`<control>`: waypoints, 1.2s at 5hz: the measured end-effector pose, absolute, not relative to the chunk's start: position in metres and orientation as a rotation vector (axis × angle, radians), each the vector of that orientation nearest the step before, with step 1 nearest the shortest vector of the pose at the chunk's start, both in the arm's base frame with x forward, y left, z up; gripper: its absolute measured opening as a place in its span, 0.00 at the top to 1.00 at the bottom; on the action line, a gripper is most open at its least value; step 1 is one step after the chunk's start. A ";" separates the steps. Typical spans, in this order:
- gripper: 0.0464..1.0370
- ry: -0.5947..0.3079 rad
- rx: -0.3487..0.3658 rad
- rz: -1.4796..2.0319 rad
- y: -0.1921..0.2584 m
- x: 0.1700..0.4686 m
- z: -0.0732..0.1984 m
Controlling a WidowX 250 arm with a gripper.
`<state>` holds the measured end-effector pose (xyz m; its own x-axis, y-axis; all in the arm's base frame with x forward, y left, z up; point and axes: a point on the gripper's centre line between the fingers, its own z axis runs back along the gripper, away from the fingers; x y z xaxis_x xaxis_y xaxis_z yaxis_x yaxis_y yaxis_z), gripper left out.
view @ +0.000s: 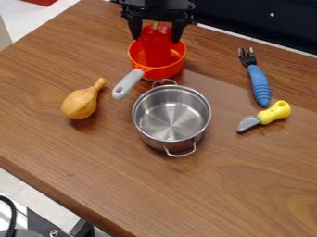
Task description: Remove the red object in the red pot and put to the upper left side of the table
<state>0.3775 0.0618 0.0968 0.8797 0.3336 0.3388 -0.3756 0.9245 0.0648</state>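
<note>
One wooden table (84,159) carries everything, with the steel pot (172,115) near its middle. Beyond that steel pot, the black gripper (156,40) hangs over the pepper, lined up from above, probably because the walls block a sideways grip; I can't tell whether it is grasping or released. Just behind the steel pot, the red pot (166,71) keeps the pepper (156,46) upright, so it likely needs lifting over the rim. Left of the steel pot lies a toy chicken drumstick, avoidable if the carry stays high; to its right, a fork (258,83) and smaller knife (265,116) seem out of the way.
</note>
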 end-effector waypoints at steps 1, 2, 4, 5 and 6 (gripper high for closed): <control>0.18 -0.334 0.141 0.360 0.061 0.378 0.096; 0.18 -0.254 0.125 0.307 0.057 0.380 0.093; 0.18 -0.144 0.075 0.331 0.062 0.384 0.106; 0.18 -0.130 0.020 0.366 0.062 0.385 0.116; 0.18 -0.108 -0.006 0.402 0.066 0.382 0.121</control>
<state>0.3819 0.0664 0.1215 0.9145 0.3911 0.1037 -0.3905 0.9202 -0.0272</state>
